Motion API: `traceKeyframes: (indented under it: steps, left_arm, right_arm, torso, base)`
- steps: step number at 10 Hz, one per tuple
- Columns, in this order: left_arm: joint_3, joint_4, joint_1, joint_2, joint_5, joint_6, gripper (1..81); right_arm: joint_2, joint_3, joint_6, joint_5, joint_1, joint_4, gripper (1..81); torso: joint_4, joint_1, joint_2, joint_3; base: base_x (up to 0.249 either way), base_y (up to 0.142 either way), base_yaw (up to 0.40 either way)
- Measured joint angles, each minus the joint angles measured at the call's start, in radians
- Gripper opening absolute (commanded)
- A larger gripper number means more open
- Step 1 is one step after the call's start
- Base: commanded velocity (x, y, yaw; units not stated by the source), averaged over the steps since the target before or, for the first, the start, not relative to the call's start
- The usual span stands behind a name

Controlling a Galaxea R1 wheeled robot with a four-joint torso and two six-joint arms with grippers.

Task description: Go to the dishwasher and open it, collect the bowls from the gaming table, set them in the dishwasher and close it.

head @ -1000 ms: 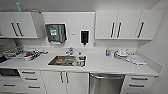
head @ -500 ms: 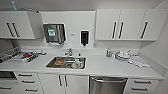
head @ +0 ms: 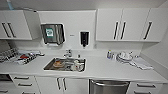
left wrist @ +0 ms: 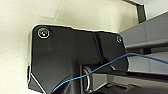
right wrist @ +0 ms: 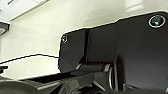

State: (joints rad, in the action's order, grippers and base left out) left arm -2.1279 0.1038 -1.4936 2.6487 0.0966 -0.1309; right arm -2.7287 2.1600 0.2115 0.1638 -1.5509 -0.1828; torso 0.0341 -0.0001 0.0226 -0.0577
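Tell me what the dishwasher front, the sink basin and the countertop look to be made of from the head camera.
The dishwasher front looks like brushed stainless steel: grey, dull sheen, with a bar handle across the top. The sink basin also looks like stainless steel, grey and reflective at its rim. The countertop is plain white and smooth with a soft sheen, likely laminate or solid surface; which one cannot be told.
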Motion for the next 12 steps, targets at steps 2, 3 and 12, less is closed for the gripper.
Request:
traceKeyframes:
  steps: [2, 3, 12]
  left_arm:
    - [0.000, 0.000, 0.000, 0.000, 0.000, 0.000, 81.1]
    - [0.000, 0.000, 0.000, 0.000, 0.000, 0.000, 81.1]
    - [-0.001, 0.000, -0.001, 0.005, -0.001, 0.000, 81.1]
  right_arm:
    - [0.000, 0.000, 0.000, 0.000, 0.000, 0.000, 81.1]
    - [0.000, 0.000, 0.000, 0.000, 0.000, 0.000, 81.1]
    - [0.000, 0.000, 0.000, 0.001, 0.007, 0.000, 81.1]
  torso:
    - [0.000, 0.000, 0.000, 0.000]
    - [0.000, 0.000, 0.000, 0.000]
    - [0.000, 0.001, 0.000, 0.000]
  base:
    - [0.133, 0.000, 0.000]
    - [0.133, 0.000, 0.000]
    - [0.048, 0.000, 0.000]
